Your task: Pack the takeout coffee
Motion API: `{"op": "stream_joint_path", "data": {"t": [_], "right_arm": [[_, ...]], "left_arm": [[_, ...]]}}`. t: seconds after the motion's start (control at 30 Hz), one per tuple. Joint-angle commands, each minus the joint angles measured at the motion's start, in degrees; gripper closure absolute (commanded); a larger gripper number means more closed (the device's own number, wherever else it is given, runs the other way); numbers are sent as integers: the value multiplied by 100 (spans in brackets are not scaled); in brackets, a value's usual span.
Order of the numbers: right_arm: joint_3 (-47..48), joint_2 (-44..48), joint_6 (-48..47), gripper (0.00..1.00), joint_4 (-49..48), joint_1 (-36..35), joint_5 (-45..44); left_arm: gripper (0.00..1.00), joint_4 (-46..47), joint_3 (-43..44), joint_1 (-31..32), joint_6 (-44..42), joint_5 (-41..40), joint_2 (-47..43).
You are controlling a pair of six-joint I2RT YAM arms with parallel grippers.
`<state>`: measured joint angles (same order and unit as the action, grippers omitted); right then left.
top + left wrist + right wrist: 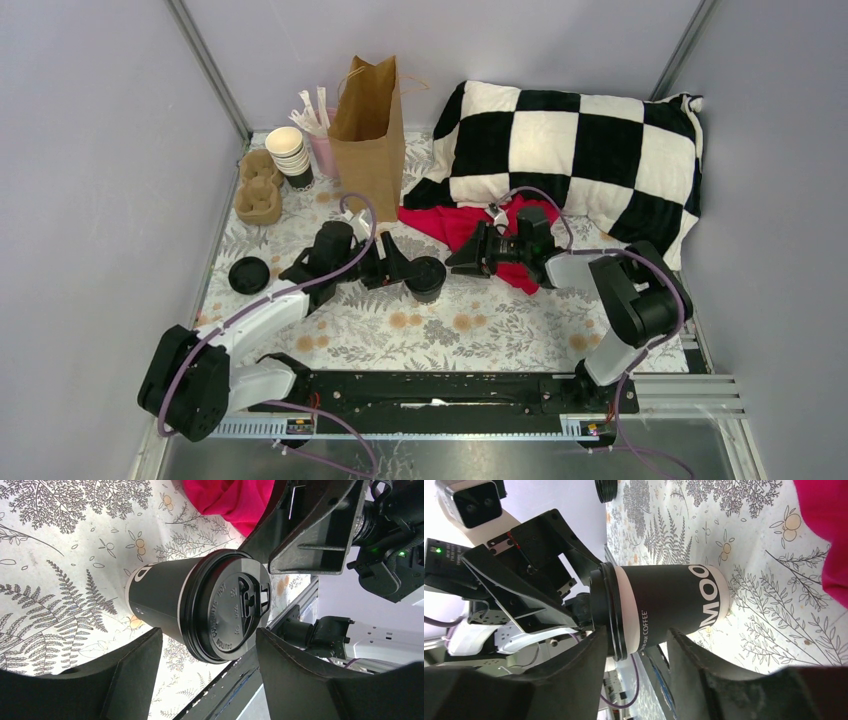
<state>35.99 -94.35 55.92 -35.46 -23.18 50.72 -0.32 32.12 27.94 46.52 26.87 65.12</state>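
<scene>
**Now flanked, not gripped: takeout coffee (pixel 425 277) between two spread jaws**

Upright on the floral counter (pixel 480 330), black lid on, long axis vertical, free of any hold. Just beside it on one side, left jaws spread wide and holding nothing; just beside it on the other, right jaws likewise parted and empty. Shown lying sideways in both wrist views, so jaws probably rolled, opening along the cup's height rather than across its girth: likely calls for a wrist turn before any side grasp. Little to choose for nearness, though left arm on the side of the brown paper bag (pixel 368 135), upright at the far edge, beyond and left of the cup. Open counter between cup and bag. Close on the right, red cloth (pixel 455 225) and checkered pillow (pixel 570 150); far left, cup stack (pixel 290 155), cardboard carrier (pixel 258 187), loose lid (pixel 249 275).
</scene>
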Motion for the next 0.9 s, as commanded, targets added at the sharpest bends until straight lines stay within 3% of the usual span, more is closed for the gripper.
{"op": "stream_joint_path", "data": {"t": [0.0,0.33,0.57,0.7,0.87], "right_arm": [[52,-385,539,50,-1070,15,319],[-1051,-857,2621,57,-4316,-260,128],[-1461,-840,2812,57,-4722,-632,-222],[-1551,-432,2386,55,-4083,-596,-97],[-1074,339,884,46,-1755,-373,-150]], "left_arm": [[31,407,8,-53,-8,265,209],[34,443,345,-87,-170,213,543],[23,462,490,-150,-290,283,764],[13,53,672,-221,-596,121,669],[8,-387,624,-263,-607,77,207]]}}
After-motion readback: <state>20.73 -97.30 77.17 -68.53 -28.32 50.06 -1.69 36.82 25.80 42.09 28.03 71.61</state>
